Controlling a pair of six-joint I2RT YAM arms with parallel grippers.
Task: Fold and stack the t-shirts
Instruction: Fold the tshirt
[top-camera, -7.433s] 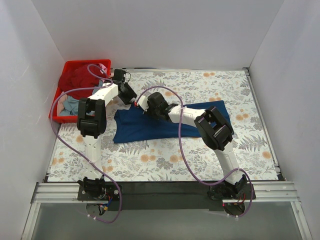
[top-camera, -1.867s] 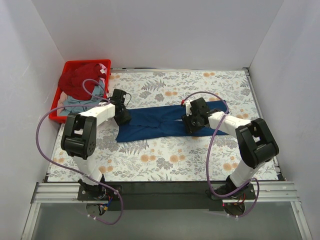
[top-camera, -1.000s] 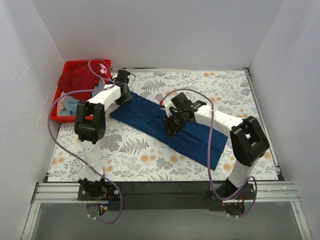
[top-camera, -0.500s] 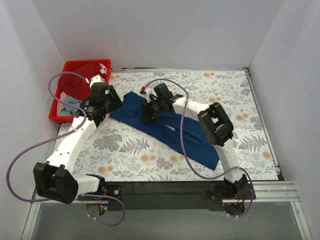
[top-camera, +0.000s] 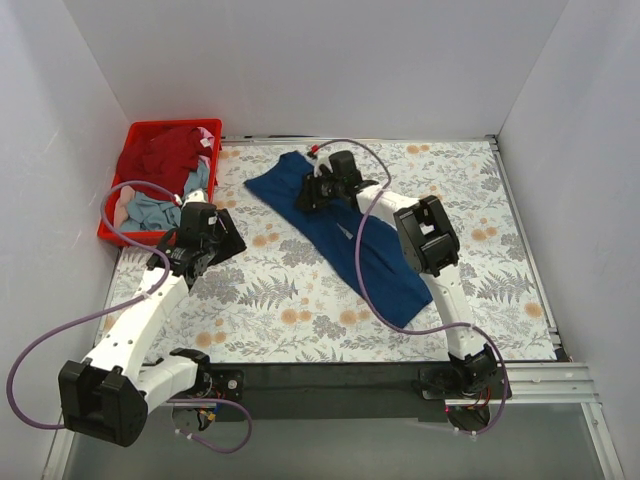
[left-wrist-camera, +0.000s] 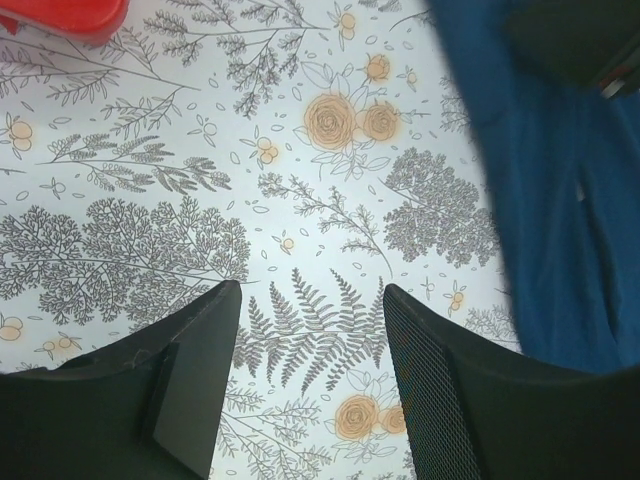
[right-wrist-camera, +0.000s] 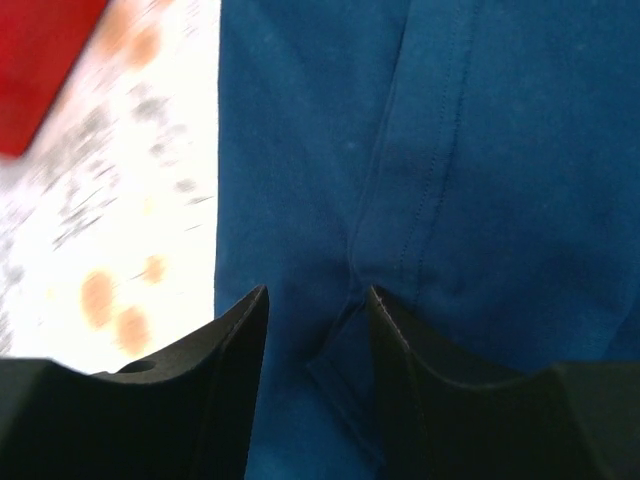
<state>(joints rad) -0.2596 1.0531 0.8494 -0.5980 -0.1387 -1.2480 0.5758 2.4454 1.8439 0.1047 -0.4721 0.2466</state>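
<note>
The right tool is open just over the navy blue cloth t-shirt, which lies stretched out behind it on the floral-print surface. The left tool hangs spread and empty, with the shirt off to its right.

red plastic crate at the far-left corner of the bench, bench covered in a white sheet printed with grey ferns and orange flowers, plain white walls on three sides, black strip along the near edge
</note>
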